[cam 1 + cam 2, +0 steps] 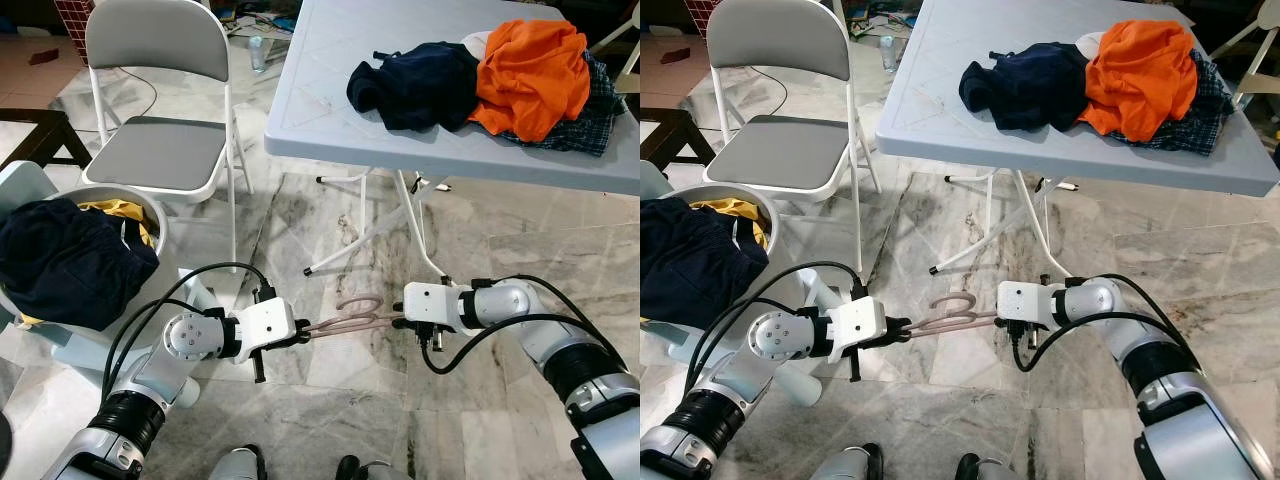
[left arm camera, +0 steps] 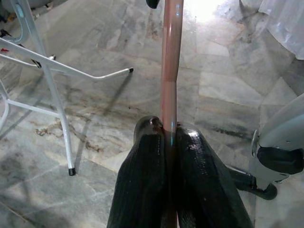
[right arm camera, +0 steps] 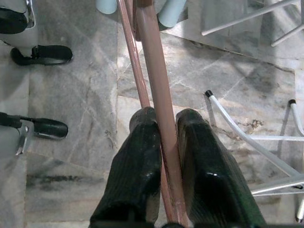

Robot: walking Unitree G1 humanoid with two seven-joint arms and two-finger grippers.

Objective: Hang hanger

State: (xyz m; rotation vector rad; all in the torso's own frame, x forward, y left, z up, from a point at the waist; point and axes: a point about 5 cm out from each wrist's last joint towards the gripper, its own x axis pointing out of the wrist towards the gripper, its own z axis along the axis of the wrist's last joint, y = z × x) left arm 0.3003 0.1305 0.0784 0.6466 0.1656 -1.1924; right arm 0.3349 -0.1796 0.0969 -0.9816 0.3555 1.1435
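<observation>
The hanger (image 1: 352, 317), a thin pinkish-brown one, hung low over the marble floor (image 1: 330, 400) in front of the robot, level between both arms, its hook curling up near the middle. The left gripper (image 1: 308, 334) had its two black fingers pressed tight on one end of the bar, and the right gripper's fingers were still parted around the other end; in each wrist view the bar ran straight out between the fingers (image 2: 142, 180). Just beyond stood the folding table (image 1: 330, 120) with a heap of clothes (image 1: 480, 85), navy, orange and plaid, and to the left a grey folding chair (image 1: 160, 150) and a laundry basket (image 1: 155, 215) stuffed with dark and yellow garments. No rail or rod to hang from could be made out, so the robot would probably have to turn or walk first. With the left gripper locked on one stiff, slender piece and the right one open around it, any uneven motion between them could bend it or twist it out of a grip. The smooth bar might also slide through the left gripper's fingers. Lifted carelessly, it could snag the white table legs (image 1: 360, 235) close ahead.
</observation>
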